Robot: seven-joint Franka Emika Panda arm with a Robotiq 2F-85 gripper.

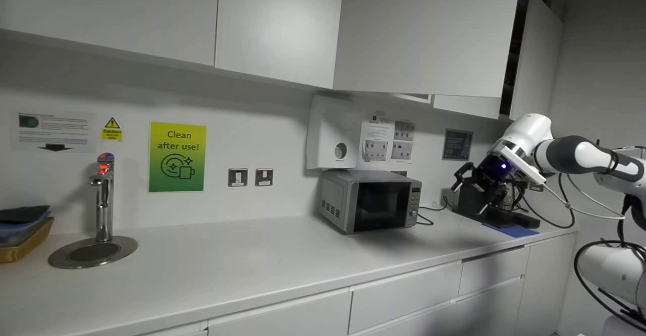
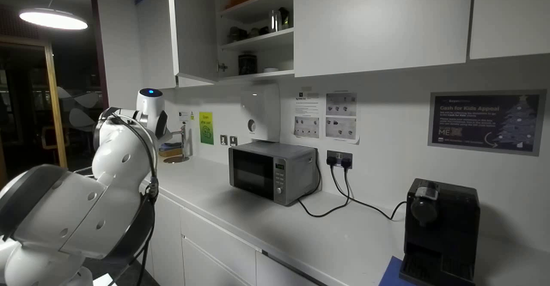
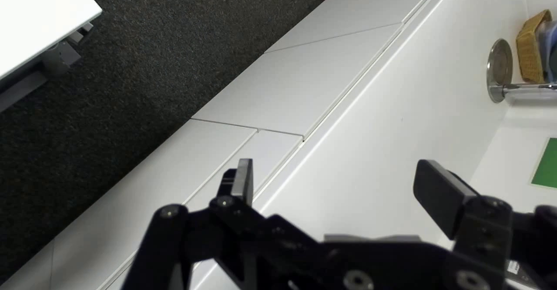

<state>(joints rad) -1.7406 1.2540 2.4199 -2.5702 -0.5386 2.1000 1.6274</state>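
My gripper (image 3: 335, 168) stands wide open, its two black pads far apart and nothing between them. Beyond the pads, the wrist view shows the white worktop (image 3: 383, 129) and its front edge. In an exterior view the gripper (image 1: 469, 199) hangs tilted above counter height and overlaps the dark coffee machine behind; it touches nothing that I can see. A silver microwave (image 1: 381, 202) with a black door sits on the worktop along the wall, its door shut. The coffee machine (image 2: 442, 230) stands on a blue mat (image 2: 395, 271). The arm doesn't hide the gripper's fingers in that exterior view.
A chrome tap (image 1: 104, 200) rises over a round drain (image 1: 93, 253), beside a wicker basket (image 3: 531, 50). Wall cupboards hang above, one door (image 2: 195, 28) standing open over shelves (image 2: 258, 39). Power cables (image 2: 322, 213) trail across the worktop. A white table (image 3: 43, 15) stands opposite.
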